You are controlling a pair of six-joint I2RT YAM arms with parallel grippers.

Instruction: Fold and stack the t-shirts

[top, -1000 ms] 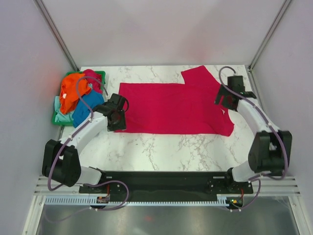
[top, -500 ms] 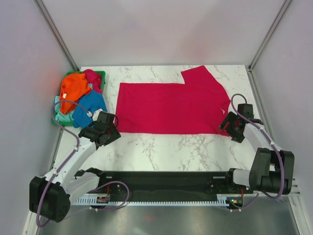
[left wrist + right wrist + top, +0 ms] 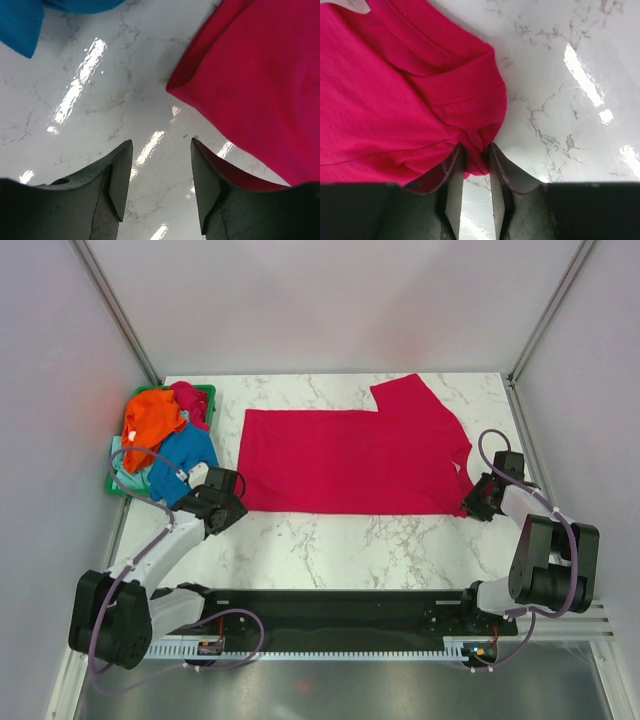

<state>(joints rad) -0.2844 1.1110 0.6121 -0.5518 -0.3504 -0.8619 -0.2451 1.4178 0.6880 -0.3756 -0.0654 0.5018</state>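
The right jaws are pinched nearly together on a bunched fold at the near right corner of the red shirt. The left jaws stand partly apart, holding nothing, low over the bench just beside that shirt's near left corner. The red shirt lies spread flat mid-bench. At far left, an orange shirt, blue shirt and mint shirt are heaped in a basket.

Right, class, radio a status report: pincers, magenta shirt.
Left pincer open beside corner of magenta shirt. Right pincer pinching its other near corner. Other shirts heaped in basket, aside.
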